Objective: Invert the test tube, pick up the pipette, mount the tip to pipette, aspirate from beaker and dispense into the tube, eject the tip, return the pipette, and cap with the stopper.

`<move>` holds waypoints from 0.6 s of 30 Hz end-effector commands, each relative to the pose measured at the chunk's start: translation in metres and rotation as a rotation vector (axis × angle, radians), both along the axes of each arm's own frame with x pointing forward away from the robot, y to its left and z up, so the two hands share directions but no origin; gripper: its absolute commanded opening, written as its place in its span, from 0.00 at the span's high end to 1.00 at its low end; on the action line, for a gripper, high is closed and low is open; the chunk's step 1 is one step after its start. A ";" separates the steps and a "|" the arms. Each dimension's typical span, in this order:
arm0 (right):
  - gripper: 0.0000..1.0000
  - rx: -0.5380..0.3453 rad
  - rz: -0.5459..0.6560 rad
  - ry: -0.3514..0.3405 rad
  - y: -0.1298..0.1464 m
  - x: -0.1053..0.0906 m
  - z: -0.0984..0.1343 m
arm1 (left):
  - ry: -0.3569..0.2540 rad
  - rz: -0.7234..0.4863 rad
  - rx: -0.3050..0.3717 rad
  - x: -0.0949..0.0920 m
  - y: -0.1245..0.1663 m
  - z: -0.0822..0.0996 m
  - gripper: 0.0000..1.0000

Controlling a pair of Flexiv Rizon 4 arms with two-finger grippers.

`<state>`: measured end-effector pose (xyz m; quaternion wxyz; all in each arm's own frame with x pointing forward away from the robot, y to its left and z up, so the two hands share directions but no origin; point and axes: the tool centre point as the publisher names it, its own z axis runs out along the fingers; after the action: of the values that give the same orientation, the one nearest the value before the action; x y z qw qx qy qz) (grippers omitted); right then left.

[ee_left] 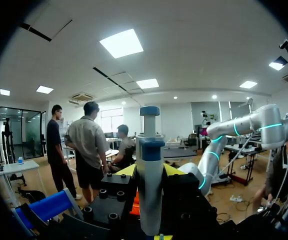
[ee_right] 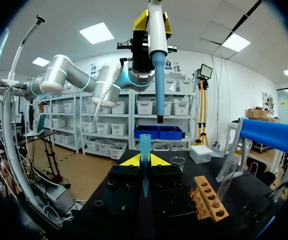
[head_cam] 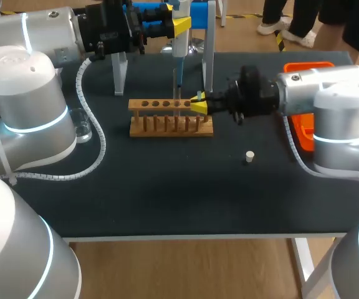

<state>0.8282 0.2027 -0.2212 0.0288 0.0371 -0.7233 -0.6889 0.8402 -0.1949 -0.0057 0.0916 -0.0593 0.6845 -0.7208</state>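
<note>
My left gripper point(head_cam: 181, 26) is shut on the white and blue pipette point(head_cam: 179, 47), held upright above the wooden rack point(head_cam: 170, 119). In the left wrist view the pipette point(ee_left: 150, 185) stands between that gripper's point(ee_left: 150, 171) fingers. My right gripper point(head_cam: 198, 104) is at the rack's right end, shut on a teal pipette tip point(ee_right: 144, 149) that stands upright between its fingers point(ee_right: 144, 161). The pipette's nozzle point(ee_right: 158, 95) hangs a short gap above that tip, slightly to one side. A clear test tube point(ee_right: 227, 176) stands in the rack point(ee_right: 209, 199). The small white stopper point(head_cam: 249, 156) lies on the mat.
A glass beaker point(head_cam: 81, 126) sits at the left beside my left arm. The pipette stand point(head_cam: 209, 53) with its blue bar rises behind the rack. An orange tray point(head_cam: 299, 134) lies at the right under my right arm.
</note>
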 end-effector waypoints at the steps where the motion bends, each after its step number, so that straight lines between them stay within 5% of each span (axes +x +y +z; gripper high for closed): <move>1: 1.00 -0.001 0.004 0.000 0.007 0.004 -0.004 | -0.001 -0.003 0.000 0.000 0.001 0.000 1.00; 18: 1.00 -0.005 0.023 -0.002 0.027 0.007 -0.006 | -0.001 -0.003 0.000 0.000 0.001 0.000 1.00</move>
<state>0.8330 0.2248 -0.2258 0.0359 0.0457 -0.7243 -0.6870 0.8402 -0.1949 -0.0057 0.0916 -0.0593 0.6844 -0.7208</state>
